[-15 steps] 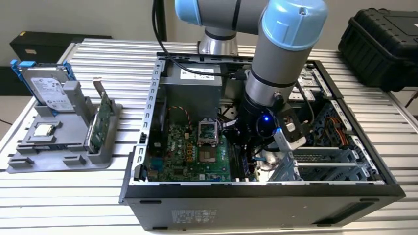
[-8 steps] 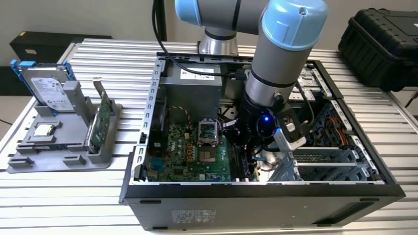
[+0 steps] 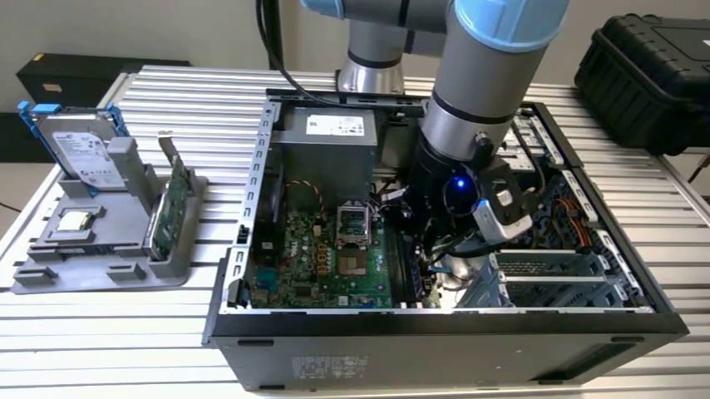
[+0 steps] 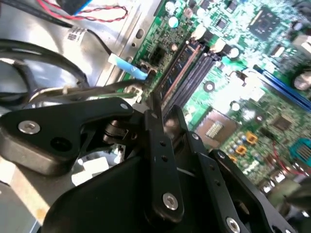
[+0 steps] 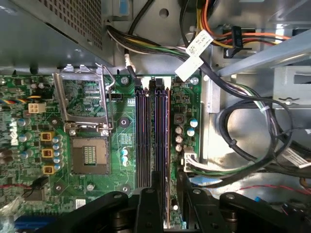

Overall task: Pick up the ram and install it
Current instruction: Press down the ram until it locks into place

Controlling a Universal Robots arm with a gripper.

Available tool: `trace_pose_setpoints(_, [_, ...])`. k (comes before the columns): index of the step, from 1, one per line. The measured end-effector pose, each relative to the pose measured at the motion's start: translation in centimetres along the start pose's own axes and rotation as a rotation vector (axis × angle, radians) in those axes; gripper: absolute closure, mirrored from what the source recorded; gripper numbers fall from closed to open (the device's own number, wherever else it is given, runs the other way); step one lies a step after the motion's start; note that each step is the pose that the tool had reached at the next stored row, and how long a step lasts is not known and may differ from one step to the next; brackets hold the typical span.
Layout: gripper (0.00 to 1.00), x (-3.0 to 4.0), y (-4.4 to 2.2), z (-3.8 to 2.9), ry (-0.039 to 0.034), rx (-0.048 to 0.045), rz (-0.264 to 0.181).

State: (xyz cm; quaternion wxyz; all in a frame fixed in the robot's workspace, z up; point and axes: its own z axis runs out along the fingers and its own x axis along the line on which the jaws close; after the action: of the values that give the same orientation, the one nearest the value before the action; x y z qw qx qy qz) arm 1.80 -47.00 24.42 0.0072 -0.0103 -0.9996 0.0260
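now hand (image 5: 163, 204) open at ram (image 5: 162, 141), stick upright in motherboard (image 5: 121, 145) slot.

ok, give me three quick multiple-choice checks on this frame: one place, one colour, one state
1. Where is the ram?
A. On the grey tray outside the case
B. On top of the power supply
C. In line with the memory slots on the motherboard, at the tool

2. What colour is the frame around the hard drive?
A. Blue
B. Red
C. Yellow

3. What state is the CPU socket in?
A. Covered by a cooler
B. Metal cover flipped open, contacts bare
C. Cover latched shut

Answers:
1. C, as the first wrist view shows the stick running along the slots and ending at the tool.
2. A, as blue edges wrap the silver drive in the exterior view.
3. B, as the cover stands raised beside the exposed contact grid.
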Motion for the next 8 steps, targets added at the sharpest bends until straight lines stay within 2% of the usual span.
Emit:
trace_pose_setpoints(2, [0.00,0.01,-0.04,-0.79,0.0000,-0.0001,0.000])
trace_pose_setpoints(3, [0.00,0.01,-0.05,-0.95,0.0000,0.0000,0.000])
trace_pose_setpoints(8, [0.00,0.01,-0.05,-1.04,-0.0001,-0.0004,0.000])
